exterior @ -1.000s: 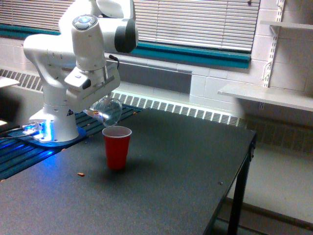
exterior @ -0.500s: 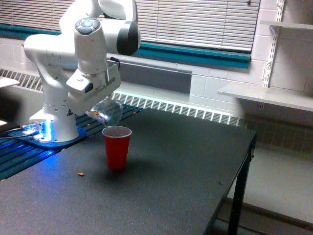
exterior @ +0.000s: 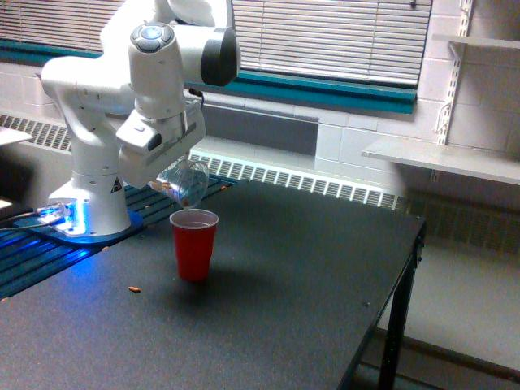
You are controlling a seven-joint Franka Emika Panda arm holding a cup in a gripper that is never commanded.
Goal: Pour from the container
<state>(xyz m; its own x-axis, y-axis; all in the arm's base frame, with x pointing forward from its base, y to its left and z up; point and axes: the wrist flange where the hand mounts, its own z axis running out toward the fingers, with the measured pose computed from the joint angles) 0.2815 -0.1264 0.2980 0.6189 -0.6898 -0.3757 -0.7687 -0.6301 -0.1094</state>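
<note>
While my claw [exterior: 172,180] grips the clear cup [exterior: 186,182], I hold it tipped just above the red cup [exterior: 194,244] on the bench [exterior: 309,268], mouth angled down toward that rim so the brown bits fall inside rather than beside it.

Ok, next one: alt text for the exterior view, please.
A white robot arm's gripper holds a clear container tipped over a red cup standing on a dark table. Brown bits show inside the container, and one small brown bit lies on the table toward the view's left of the cup.
</note>
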